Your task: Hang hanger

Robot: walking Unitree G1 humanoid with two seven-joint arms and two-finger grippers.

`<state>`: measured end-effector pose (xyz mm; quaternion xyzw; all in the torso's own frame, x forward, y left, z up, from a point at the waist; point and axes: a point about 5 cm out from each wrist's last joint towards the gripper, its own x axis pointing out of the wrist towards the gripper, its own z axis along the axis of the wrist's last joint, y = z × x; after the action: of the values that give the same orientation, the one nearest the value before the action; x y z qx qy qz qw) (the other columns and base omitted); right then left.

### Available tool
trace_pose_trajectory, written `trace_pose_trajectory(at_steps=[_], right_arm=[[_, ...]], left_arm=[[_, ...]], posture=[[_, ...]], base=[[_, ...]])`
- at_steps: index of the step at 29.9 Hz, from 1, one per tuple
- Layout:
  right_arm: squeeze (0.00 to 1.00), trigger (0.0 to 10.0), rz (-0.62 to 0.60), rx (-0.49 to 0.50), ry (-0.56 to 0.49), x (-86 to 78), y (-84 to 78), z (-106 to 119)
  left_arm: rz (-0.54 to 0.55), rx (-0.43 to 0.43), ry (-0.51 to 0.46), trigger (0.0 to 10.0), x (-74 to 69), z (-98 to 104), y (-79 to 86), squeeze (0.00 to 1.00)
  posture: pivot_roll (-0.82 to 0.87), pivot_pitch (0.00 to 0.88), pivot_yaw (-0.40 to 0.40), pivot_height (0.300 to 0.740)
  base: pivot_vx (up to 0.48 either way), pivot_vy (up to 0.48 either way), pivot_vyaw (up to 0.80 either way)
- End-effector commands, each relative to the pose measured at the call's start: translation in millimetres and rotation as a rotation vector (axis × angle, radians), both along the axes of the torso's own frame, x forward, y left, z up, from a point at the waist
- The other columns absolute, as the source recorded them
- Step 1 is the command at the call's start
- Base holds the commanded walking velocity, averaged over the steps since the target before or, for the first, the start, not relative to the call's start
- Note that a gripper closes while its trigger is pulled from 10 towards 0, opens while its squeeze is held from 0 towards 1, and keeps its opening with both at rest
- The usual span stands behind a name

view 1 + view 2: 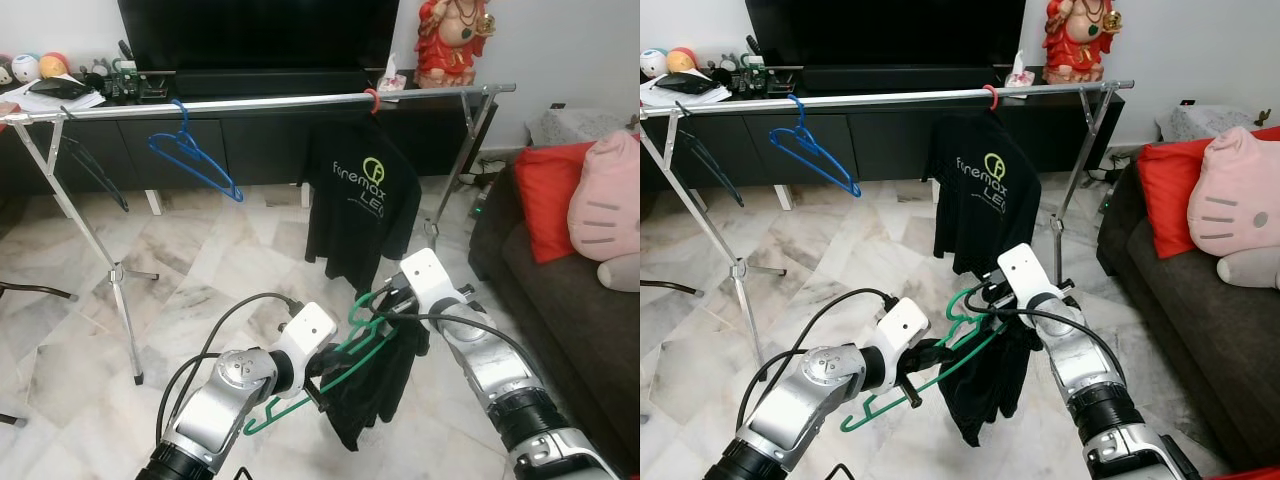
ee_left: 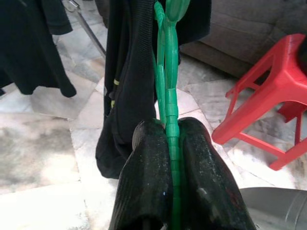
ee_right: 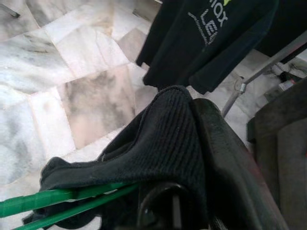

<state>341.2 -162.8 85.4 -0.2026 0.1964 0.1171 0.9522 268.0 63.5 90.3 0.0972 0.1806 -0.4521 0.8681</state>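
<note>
On the left, a blue hanger (image 1: 190,158) hangs empty on the long metal rail (image 1: 250,103) of the clothes rack, which goes across the room before the dark TV cabinet (image 1: 250,150). Near the robot, the left tool (image 1: 322,382) is closed on the lower bar of the green hanger (image 1: 345,355); in the left wrist view its two black fingers (image 2: 148,182) press the green bar from both sides. A dark garment (image 1: 375,385) hangs on this hanger, low above the marble floor (image 1: 200,280). To the right, the right tool (image 1: 388,305) holds the garment's collar near the hook; I cannot tell whether it is closed. Farther behind, a black T-shirt (image 1: 362,205) hangs on the rail. On the far right stands a sofa (image 1: 560,310) with a red cushion (image 1: 552,195).
</note>
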Motion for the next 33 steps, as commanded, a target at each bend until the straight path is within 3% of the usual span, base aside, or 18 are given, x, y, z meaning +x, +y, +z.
trace_pose_trajectory(at_steps=[1,3,4,7,10,13,16,28,33], right_arm=[[0.0,10.0,-0.024,0.136,-0.027,6.2,2.0,11],[0.0,10.0,-0.046,0.232,-0.016,5.9,3.0,11],[0.0,10.0,-0.072,0.386,-0.013,6.2,3.6,14],[0.0,10.0,-0.083,0.447,-0.013,6.7,3.3,15],[0.0,10.0,-0.16,0.617,-0.021,9.5,-5.0,19],[0.0,10.0,-0.214,0.78,0.044,8.2,-12.6,11],[0.0,10.0,-0.189,0.8,0.062,6.5,-10.2,9],[0.0,10.0,0.141,0.878,0.125,-14.5,5.5,7],[0.0,10.0,0.193,0.999,0.104,-19.0,9.4,16]], left_arm=[[0.015,-0.025,-0.036,10.0,2.9,8,-2.8,0.0],[0.026,-0.032,-0.034,10.0,3.9,8,-2.7,0.0],[0.027,-0.043,-0.026,10.0,3.8,8,-2.5,0.0],[0.028,-0.049,-0.023,10.0,3.7,8,-2.4,0.0],[0.04,-0.058,-0.021,10.0,3.6,8,-1.0,0.0],[0.046,-0.068,-0.017,10.0,3.3,8,0.1,0.0],[0.047,-0.07,-0.017,10.0,3.3,8,0.1,0.0],[0.033,-0.106,-0.005,10.0,2.7,10,1.1,0.0],[0.048,-0.099,-0.008,10.0,6.5,11,4.0,0.0]], posture=[[0.03,0.0,-0.034,0.716],[0.03,0.0,-0.036,0.716],[0.03,0.0,-0.036,0.716],[0.03,0.0,-0.037,0.716],[0.03,0.0,-0.038,0.716],[0.03,0.0,-0.04,0.716],[0.03,0.0,-0.04,0.716],[0.03,0.0,-0.042,0.716],[0.02,0.0,-0.039,0.716]], base=[[0.0,0.0,0.0],[0.0,0.0,0.0],[0.0,0.0,0.0],[0.0,0.0,0.0],[0.0,0.0,0.0],[0.0,0.0,0.0],[0.0,0.0,0.0],[0.0,0.0,0.0],[0.0,0.0,0.0]])
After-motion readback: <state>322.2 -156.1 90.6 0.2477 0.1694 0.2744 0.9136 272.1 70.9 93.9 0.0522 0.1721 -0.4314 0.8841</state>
